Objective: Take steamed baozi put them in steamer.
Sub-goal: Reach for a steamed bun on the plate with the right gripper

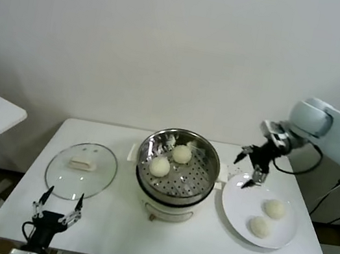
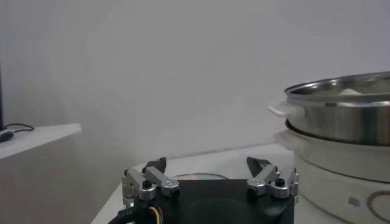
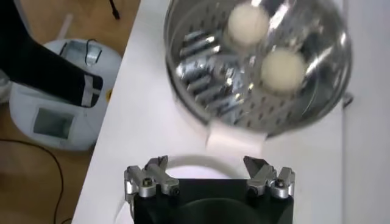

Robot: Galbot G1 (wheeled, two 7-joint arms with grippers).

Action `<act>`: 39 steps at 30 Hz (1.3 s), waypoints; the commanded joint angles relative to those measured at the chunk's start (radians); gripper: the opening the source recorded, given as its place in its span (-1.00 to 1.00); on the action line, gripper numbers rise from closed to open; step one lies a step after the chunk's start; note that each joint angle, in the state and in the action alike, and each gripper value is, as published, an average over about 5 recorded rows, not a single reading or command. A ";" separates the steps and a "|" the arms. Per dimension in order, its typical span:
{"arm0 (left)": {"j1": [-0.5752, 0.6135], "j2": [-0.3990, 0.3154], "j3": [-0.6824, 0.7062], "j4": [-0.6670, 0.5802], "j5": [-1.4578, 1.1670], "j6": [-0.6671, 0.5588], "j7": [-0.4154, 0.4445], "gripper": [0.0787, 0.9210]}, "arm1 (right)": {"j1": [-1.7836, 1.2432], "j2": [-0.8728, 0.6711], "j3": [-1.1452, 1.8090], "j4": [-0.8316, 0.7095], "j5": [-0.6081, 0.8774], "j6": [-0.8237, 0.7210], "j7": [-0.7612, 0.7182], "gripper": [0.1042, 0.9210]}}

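A white table (image 1: 201,251) carries a round steel steamer (image 1: 178,161) at its centre, sitting on a cream pot base (image 1: 166,206). Two steamed baozi lie inside on the perforated floor: one (image 1: 182,153) toward twelve o'clock, the other (image 1: 160,166) toward nine o'clock. At three o'clock from the steamer sits a white plate (image 1: 235,207) holding two more baozi (image 1: 275,208) (image 1: 259,227). The right gripper (image 1: 252,170) hovers over the plate's rim nearest the steamer, its fingers (image 3: 156,176) spread wide and holding nothing. At nine o'clock from the steamer a glass lid (image 1: 80,170) lies flat. The left gripper (image 1: 58,206) sits at the table's near edge, fingers (image 2: 152,179) wide apart and empty.
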 commanded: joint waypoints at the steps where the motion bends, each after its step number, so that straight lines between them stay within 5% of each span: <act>1: -0.013 0.003 -0.010 -0.006 -0.011 0.000 0.005 0.77 | -0.487 -0.211 0.406 -0.010 -0.331 0.068 -0.010 0.76; 10: -0.017 -0.007 -0.007 0.005 -0.006 -0.001 0.007 0.77 | -0.621 -0.161 0.511 -0.096 -0.442 0.099 0.011 0.76; 39: -0.021 -0.019 -0.018 0.032 -0.013 0.002 0.001 0.77 | -0.614 0.018 0.430 -0.205 -0.476 0.102 0.028 0.76</act>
